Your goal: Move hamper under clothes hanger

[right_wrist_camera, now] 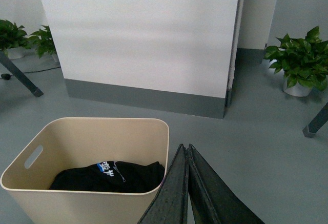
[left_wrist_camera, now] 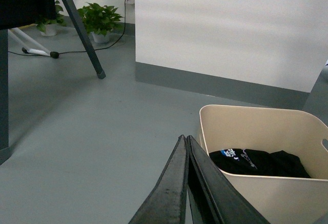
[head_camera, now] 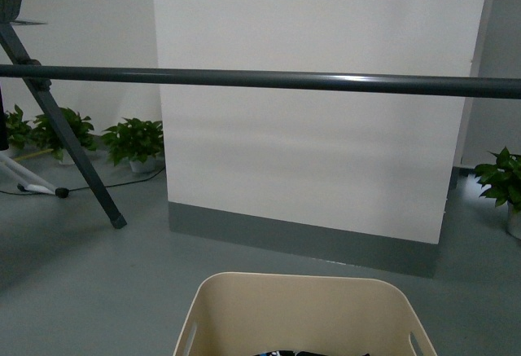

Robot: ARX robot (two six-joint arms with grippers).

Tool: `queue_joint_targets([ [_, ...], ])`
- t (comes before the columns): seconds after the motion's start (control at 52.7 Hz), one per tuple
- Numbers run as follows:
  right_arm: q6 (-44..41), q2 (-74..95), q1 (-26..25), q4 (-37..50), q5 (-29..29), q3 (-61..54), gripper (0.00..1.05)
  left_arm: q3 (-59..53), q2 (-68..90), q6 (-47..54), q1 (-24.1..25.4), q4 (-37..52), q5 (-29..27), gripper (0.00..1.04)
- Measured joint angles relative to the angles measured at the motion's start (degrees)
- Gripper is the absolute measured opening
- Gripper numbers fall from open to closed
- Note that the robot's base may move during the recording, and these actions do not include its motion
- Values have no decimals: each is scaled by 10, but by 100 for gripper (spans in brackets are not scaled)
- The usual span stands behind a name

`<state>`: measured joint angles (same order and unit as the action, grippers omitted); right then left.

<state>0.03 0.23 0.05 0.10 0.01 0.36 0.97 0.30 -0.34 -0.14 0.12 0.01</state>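
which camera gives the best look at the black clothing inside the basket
The right wrist view: the black garment with white print lies unobstructed in the cream plastic hamper. The left wrist view also shows it, from farther across. The front view catches only a sliver.

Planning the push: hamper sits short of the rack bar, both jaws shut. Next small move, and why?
Probably bring the left gripper and right gripper onto the hamper sides: both flank it with jaws shut, not touching, and the hanger bar lies ahead.
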Motion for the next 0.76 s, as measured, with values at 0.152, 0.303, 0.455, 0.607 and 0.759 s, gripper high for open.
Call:
queue_joint_targets([
  [0.152,0,0,0,0,0,0,10,0,0,0,0,0,0,17],
  [0.303,-1,0,0,0,0,0,38,0,0,0,0,0,0,45],
  [0.455,0,0,0,0,0,0,68,0,0,0,0,0,0,76],
  [0.607,0,0,0,0,0,0,99,0,0,1,0,0,0,99],
  [0.759,0,0,0,0,0,0,97,0,0,0,0,0,0,98],
])
